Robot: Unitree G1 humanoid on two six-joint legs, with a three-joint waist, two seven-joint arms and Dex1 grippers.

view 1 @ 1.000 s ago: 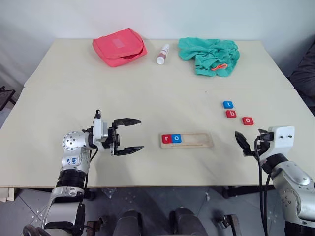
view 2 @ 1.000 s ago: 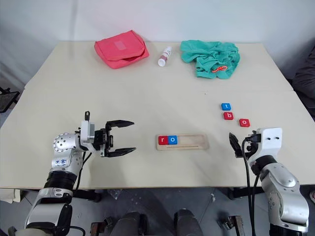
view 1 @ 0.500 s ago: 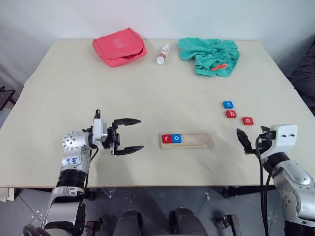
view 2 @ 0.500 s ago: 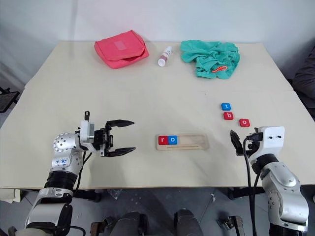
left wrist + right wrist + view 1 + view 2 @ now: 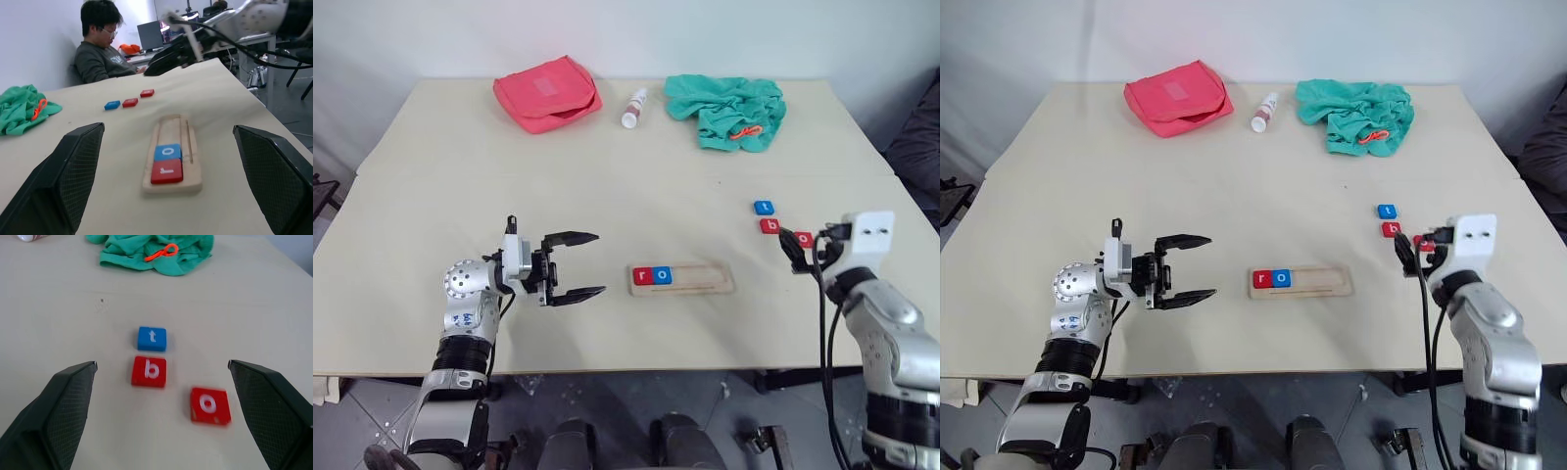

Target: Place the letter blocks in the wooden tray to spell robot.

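Note:
The wooden tray (image 5: 705,279) lies near the table's front middle. A red r block (image 5: 643,276) and a blue o block (image 5: 663,276) sit side by side at its left end. To the right, three loose letter blocks lie on the table: blue t (image 5: 152,339), red b (image 5: 149,371) and red o (image 5: 211,405). My right gripper (image 5: 790,249) hovers open just in front of them, with the b block between the lines of its fingers and nothing held. Left of the tray my left gripper (image 5: 598,262) points toward it, open and empty.
Along the far edge of the table lie a pink pouch (image 5: 548,93), a small white bottle (image 5: 634,108) and a crumpled green cloth (image 5: 724,110). A person (image 5: 100,46) sits beyond the table's right side in the left wrist view.
My right gripper has moved forward and up, closing in on the three loose blocks and now overlapping the red o. The left gripper has stayed where it was.

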